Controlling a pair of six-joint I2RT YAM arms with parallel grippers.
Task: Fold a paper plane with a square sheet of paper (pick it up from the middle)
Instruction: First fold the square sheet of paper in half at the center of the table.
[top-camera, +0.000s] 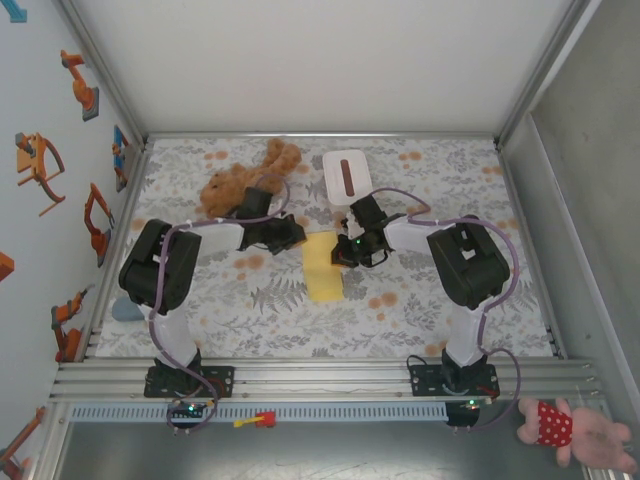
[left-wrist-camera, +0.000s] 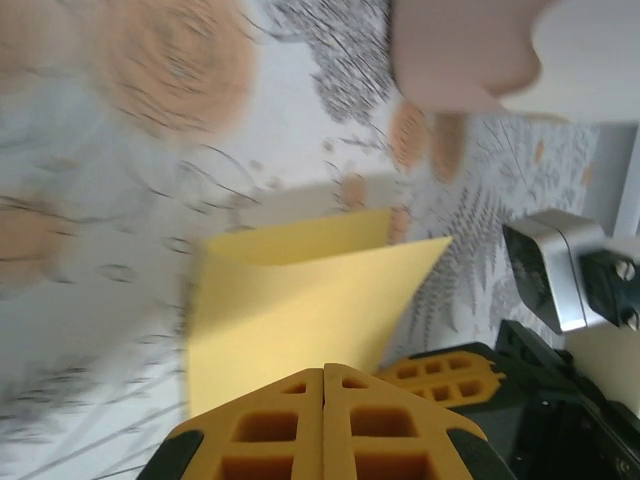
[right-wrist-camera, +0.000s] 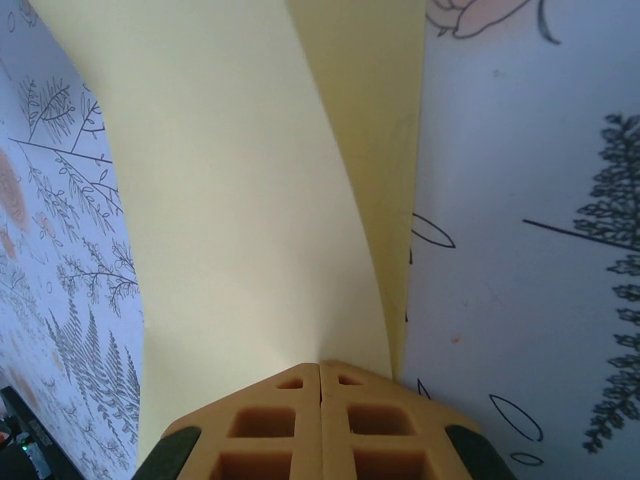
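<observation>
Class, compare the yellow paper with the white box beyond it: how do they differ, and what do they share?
Colour: the square sheet of paper is plain pale yellow; the white box has a brown slot on top.
Form: the sheet is thin and folded over itself; the box is a solid block.
Place: the sheet lies in the middle of the table; the box sits nearer the far edge.
Shared: both look rectangular from above.

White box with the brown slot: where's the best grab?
Pinch the white box across its short width, mid-length, coming straight down from above. It lies flat, slot up, long sides bare and parallel. The right gripper is nearest but shut on the yellow paper.
</observation>
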